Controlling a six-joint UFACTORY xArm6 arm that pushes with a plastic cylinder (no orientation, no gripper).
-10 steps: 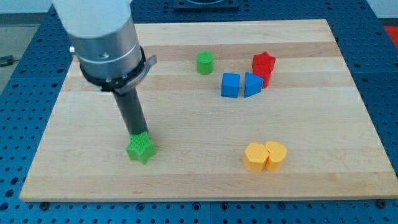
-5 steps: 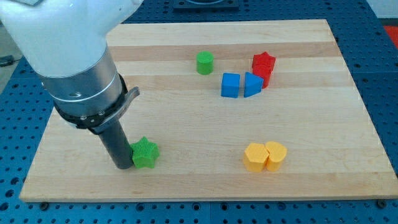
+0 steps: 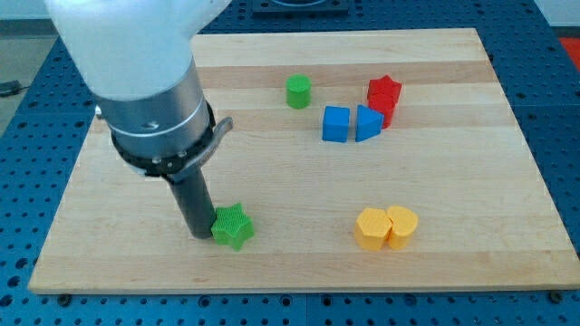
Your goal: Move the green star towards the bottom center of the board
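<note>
The green star lies on the wooden board near the view's bottom, left of centre. My tip stands on the board right against the star's left side. The dark rod rises from it to the grey and white arm that fills the view's upper left.
A green cylinder sits near the view's top centre. A blue cube, a blue wedge-shaped block and a red star cluster at the upper right. Two yellow blocks touch each other at the lower right.
My tip went from behind the star round to its left side, then moved right. The green star slid to the right and slightly down.
</note>
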